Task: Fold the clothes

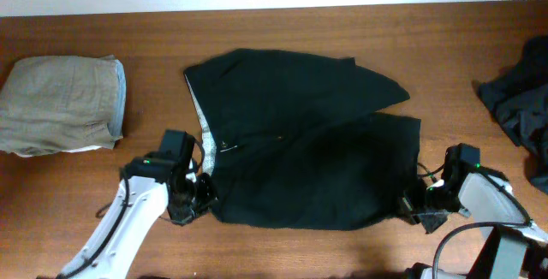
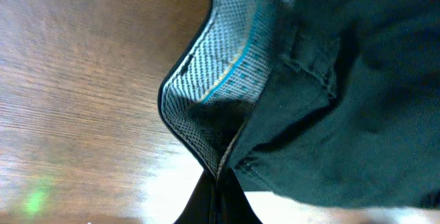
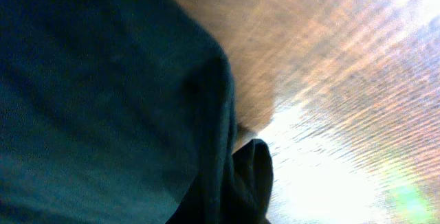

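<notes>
A black garment (image 1: 300, 146) lies spread on the middle of the table, with a pale grey-white lining (image 1: 204, 133) along its left edge. My left gripper (image 1: 199, 195) is at the garment's front left corner, shut on the lined waistband edge (image 2: 220, 162). My right gripper (image 1: 414, 204) is at the front right corner, shut on a fold of the black fabric (image 3: 227, 176). Both corners are held low near the table.
A folded tan garment (image 1: 60, 103) sits at the far left. A crumpled dark garment (image 1: 522, 99) lies at the right edge. The wooden table (image 1: 282, 31) has bare surface at the back and along the front edge.
</notes>
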